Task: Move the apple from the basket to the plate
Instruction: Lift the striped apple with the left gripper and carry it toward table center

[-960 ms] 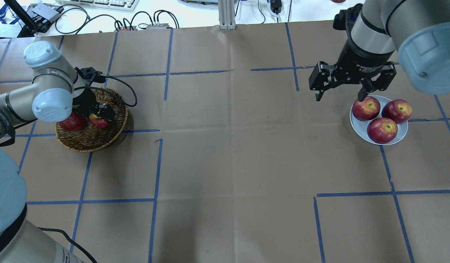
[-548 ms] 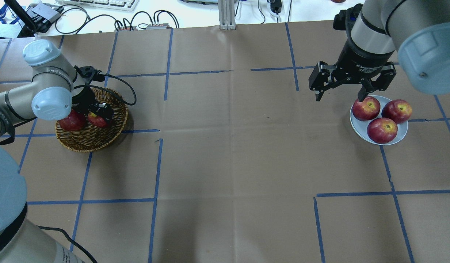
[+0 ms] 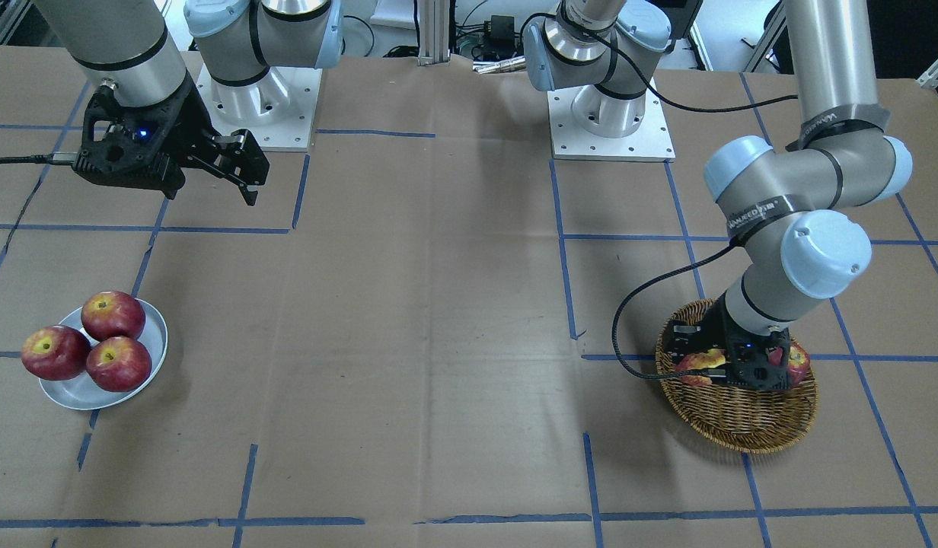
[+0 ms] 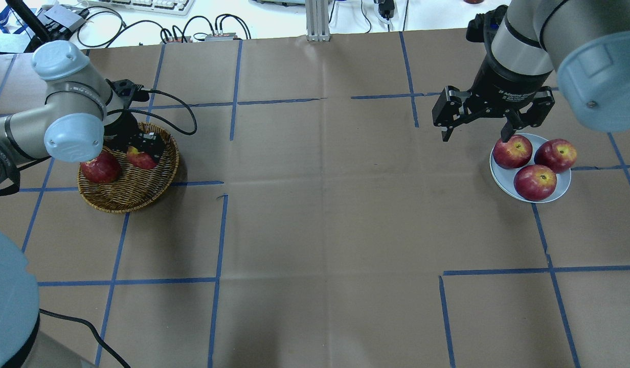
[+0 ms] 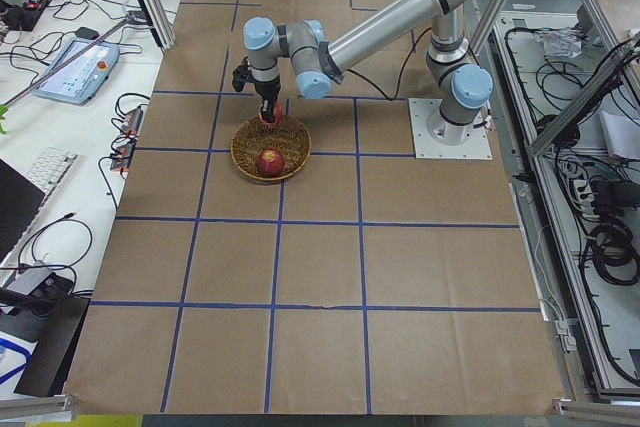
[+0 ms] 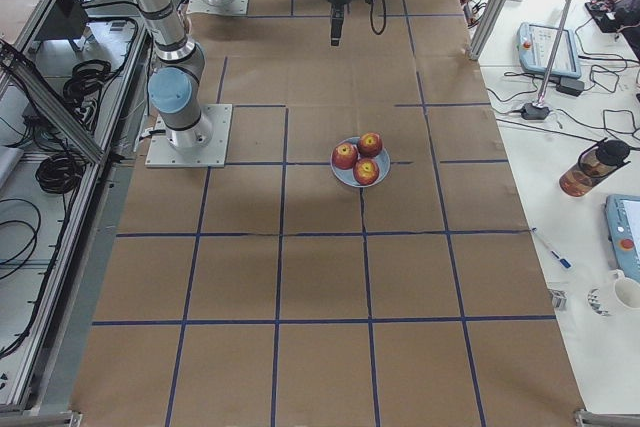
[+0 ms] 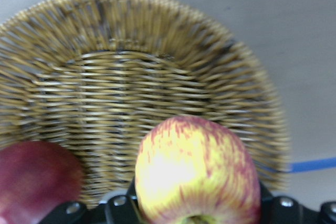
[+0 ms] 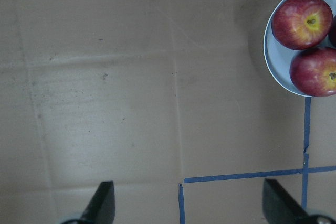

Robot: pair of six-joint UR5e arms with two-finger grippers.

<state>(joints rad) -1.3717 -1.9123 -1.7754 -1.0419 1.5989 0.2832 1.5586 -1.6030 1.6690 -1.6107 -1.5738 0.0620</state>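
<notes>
Left tool [image 4: 143,152]: rising over the basket [image 4: 136,198], fingers closed on the apple [image 7: 197,174]. Wrist view shows the yellow-streaked apple sitting between the two finger bases, with the basket weave behind it. The apple is clear of the basket floor. In the overhead view the apple is over the basket's far half, toward its right side.

Dark red apple [image 4: 100,168]: lying in the same basket, beside the held apple and apart from the tool.

Right tool [image 4: 475,138]: fingers spread wide, nothing between them. It hangs above bare tabletop [image 4: 320,204] just beside the plate [image 4: 503,180]; its wrist view shows the plate at the upper right corner.

Plate: carries three red apples [image 4: 535,182], packed together and touching. It sits well apart from the basket, at the opposite end of the tabletop.

Tabletop: brown paper marked with blue tape lines [image 4: 220,235].
</notes>
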